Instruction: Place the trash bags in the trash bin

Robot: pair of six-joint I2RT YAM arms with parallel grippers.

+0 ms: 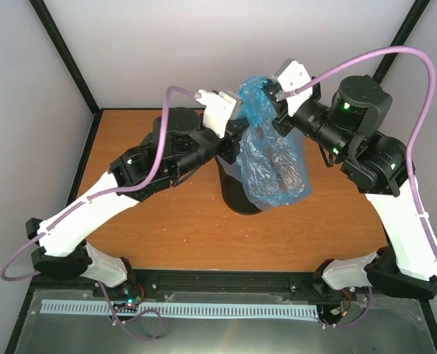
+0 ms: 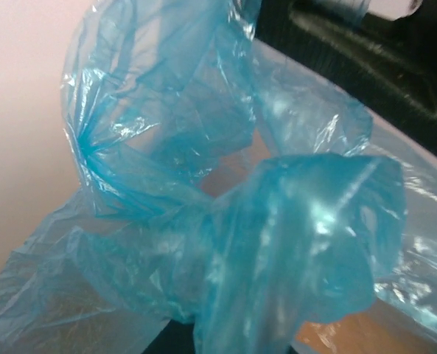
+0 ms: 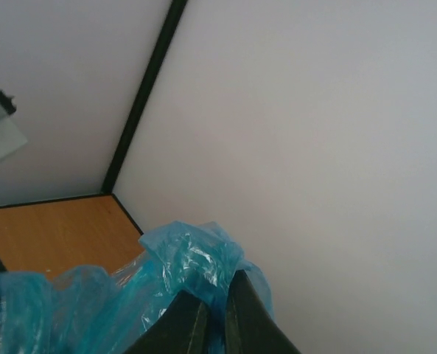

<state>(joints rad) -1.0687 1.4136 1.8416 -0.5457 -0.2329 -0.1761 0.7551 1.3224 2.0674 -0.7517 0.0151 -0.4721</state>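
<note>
The light-blue trash bag [image 1: 273,162] hangs in the air between my two grippers, its lower part dangling over the black trash bin [image 1: 235,199], which stands on the table and is mostly hidden behind the film. My right gripper [image 1: 271,103] is shut on the bag's bunched top; in the right wrist view film [image 3: 189,258] is pinched between its dark fingers [image 3: 181,324]. My left gripper [image 1: 242,127] holds the bag's left side. In the left wrist view the bag [image 2: 277,221] fills the frame and hides the fingers; a bunched strand rises from where they are.
The wooden table [image 1: 166,221] is enclosed by white walls with black corner posts [image 1: 67,55]. The right arm's dark gripper [image 2: 365,44] shows close in front of the film in the left wrist view. Both arms meet above the table's far middle.
</note>
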